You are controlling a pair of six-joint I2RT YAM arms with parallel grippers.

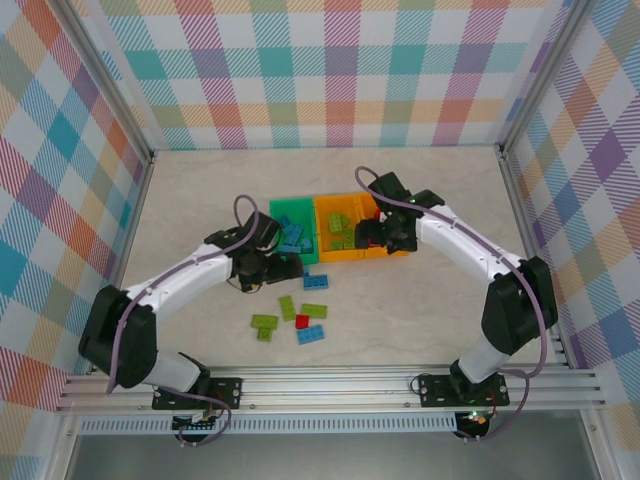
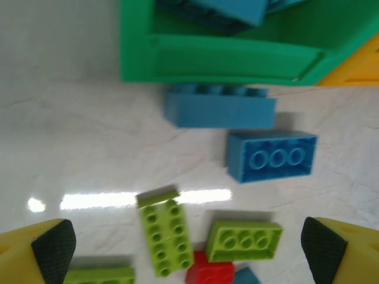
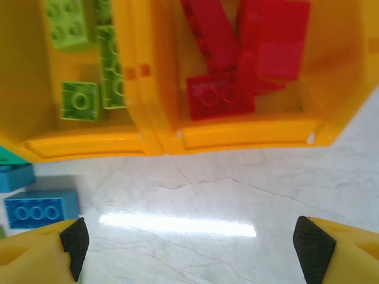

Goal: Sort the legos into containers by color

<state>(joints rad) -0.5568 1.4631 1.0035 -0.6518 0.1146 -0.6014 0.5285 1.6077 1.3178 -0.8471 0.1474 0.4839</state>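
Note:
My left gripper [image 2: 189,248] is open above the table, nothing between its fingertips [image 2: 53,245]. Below it lie loose legos: several lime bricks [image 2: 166,231] [image 2: 244,241], a red brick [image 2: 210,273] and two blue bricks [image 2: 220,106] [image 2: 272,157] next to the green container [image 2: 219,59], which holds blue bricks. My right gripper [image 3: 189,245] is open and empty over bare table, just in front of two orange containers. One [image 3: 83,145] holds lime bricks [image 3: 80,100]; the other [image 3: 249,131] holds red bricks [image 3: 219,97]. From above, the left gripper [image 1: 288,266] and right gripper [image 1: 375,240] sit at the containers' near side.
Several loose bricks lie scattered between the arms: lime [image 1: 287,308], red [image 1: 302,321], blue [image 1: 310,335]. Another blue brick [image 1: 313,281] lies near the green container [image 1: 290,208]. Checkered walls close in the table on three sides.

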